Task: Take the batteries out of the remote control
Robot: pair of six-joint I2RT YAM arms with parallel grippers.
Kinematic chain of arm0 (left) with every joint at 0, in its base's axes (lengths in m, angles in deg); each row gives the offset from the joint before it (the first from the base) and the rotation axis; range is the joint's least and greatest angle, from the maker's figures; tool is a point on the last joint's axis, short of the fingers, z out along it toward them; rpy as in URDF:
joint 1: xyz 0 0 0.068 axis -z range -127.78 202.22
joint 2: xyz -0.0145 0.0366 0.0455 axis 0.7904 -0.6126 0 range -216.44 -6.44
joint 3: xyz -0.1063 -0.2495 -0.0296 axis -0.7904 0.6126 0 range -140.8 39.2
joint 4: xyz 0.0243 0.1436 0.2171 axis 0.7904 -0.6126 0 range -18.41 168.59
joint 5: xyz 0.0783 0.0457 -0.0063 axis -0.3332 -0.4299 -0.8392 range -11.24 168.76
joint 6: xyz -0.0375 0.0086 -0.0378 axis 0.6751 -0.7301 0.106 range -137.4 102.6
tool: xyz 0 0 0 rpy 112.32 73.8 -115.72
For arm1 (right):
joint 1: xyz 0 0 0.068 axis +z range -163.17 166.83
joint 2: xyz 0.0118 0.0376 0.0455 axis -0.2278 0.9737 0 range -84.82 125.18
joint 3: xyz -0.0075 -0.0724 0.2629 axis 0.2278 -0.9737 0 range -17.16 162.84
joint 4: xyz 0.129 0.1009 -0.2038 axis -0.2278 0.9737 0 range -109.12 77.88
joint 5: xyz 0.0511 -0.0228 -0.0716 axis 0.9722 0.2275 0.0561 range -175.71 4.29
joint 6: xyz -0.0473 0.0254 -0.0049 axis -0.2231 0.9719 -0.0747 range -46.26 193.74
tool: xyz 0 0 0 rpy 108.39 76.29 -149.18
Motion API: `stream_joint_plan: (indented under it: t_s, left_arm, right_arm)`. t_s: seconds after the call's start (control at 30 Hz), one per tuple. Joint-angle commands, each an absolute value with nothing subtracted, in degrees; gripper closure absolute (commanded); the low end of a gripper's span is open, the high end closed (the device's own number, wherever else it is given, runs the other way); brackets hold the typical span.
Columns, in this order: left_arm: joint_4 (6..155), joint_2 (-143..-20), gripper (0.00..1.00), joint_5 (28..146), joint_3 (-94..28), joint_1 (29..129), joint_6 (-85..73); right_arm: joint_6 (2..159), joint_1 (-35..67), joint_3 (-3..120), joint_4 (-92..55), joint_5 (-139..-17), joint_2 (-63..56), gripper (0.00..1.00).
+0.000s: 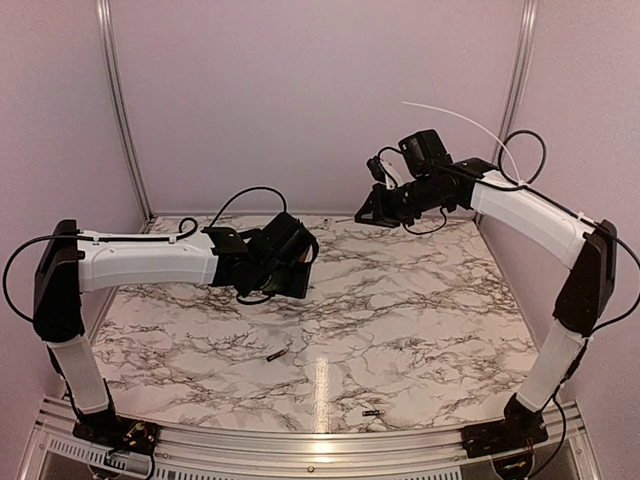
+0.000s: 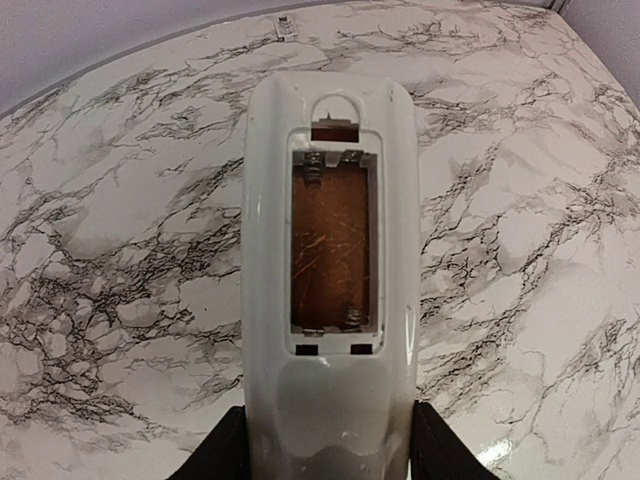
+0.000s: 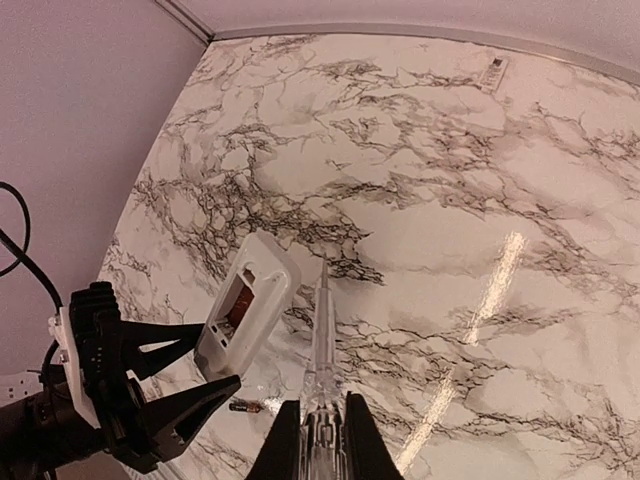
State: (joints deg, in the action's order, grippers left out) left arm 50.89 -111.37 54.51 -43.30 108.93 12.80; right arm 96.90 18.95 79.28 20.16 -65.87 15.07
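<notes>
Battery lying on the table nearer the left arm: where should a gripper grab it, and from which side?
Take the battery around its middle, coming straight down from above with the jaws across its length. It lies flat on the table, so its rounded sides are free.

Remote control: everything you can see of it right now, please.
The remote control is slim, glossy white plastic, with its back facing up. Its battery bay is uncovered and empty: scratched brown floor, coil springs at opposite corners, a latch notch above. The left tool clamps its near end between black fingers and holds it tilted above the marble table. Nothing else touches it; the clear stick in the right tool points nearby, apart.
</notes>
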Motion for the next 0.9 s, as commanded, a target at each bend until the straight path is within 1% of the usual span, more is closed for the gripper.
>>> stream_joint_plan:
  t_s: [0.0, 0.23, 0.5, 0.77, 0.87]
  left_arm:
    - [48.69, -108.78, 0.71, 57.31, -39.27, 107.02, 14.39]
    - [49.85, -104.16, 0.71, 61.45, -30.3, 102.14, 14.28]
    - [53.5, -102.39, 0.68, 66.15, -20.4, 96.14, 10.67]
    - [57.44, -105.06, 0.68, 68.51, -15.94, 95.55, 13.23]
    - [57.69, -105.74, 0.66, 68.27, -15.37, 95.51, 14.67]
  right_arm:
    - [95.16, 18.58, 81.1, 20.55, -72.03, 11.33, 1.0]
    - [93.32, 18.56, 78.79, 20.77, -76.66, 7.77, 1.0]
    - [90.61, 18.56, 78.29, 20.89, -77.34, 6.52, 1.0]
    - [89.01, 18.57, 81.73, 21.37, -76.61, 8.49, 1.0]
    - [88.95, 18.56, 82.41, 21.74, -76.42, 9.1, 1.0]
